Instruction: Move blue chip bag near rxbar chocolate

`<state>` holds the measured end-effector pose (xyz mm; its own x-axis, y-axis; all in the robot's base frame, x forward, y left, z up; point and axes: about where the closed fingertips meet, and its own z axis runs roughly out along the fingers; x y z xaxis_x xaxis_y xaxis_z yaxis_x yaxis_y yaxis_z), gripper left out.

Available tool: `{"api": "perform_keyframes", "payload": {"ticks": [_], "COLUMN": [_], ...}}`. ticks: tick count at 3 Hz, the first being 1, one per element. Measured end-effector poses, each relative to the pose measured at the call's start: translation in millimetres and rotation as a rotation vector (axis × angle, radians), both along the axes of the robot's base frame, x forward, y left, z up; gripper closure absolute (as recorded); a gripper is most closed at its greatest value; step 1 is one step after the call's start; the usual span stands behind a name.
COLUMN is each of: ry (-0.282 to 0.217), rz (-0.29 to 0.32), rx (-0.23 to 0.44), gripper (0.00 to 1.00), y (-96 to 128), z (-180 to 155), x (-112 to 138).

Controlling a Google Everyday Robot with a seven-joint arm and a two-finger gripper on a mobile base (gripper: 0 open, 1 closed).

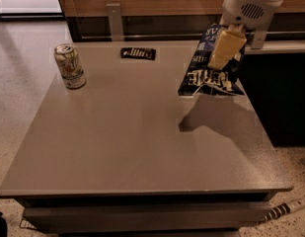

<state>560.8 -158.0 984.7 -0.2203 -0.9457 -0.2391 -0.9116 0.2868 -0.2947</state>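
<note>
The blue chip bag [211, 75] hangs in the air above the right side of the grey table [132, 147], casting a shadow below it. My gripper [225, 47] comes down from the upper right and is shut on the bag's upper part; one pale yellow finger [226, 46] lies across its front. The rxbar chocolate [138, 53], a small flat black wrapper with white lettering, lies near the table's far edge, to the left of the bag and apart from it.
A white-green drink can [69, 66] stands upright at the table's far left. A wooden wall with a metal bracket [115, 21] runs behind the table. A dark cabinet [280, 93] stands to the right.
</note>
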Motion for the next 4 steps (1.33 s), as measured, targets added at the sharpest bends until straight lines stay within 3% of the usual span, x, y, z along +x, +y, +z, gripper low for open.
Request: {"api": "perform_keyframes", "payload": {"ticks": [2, 3, 4], "ry": [-0.153, -0.206, -0.208], "rz": [-0.009, -0.005, -0.008], "rx": [0.123, 0.17, 0.169], "gripper": [1.0, 1.0, 1.0], "y": [-11.2, -8.1, -7.7], "z": [30.3, 34.3, 34.3], "x": [58.3, 79.6, 82.2]}}
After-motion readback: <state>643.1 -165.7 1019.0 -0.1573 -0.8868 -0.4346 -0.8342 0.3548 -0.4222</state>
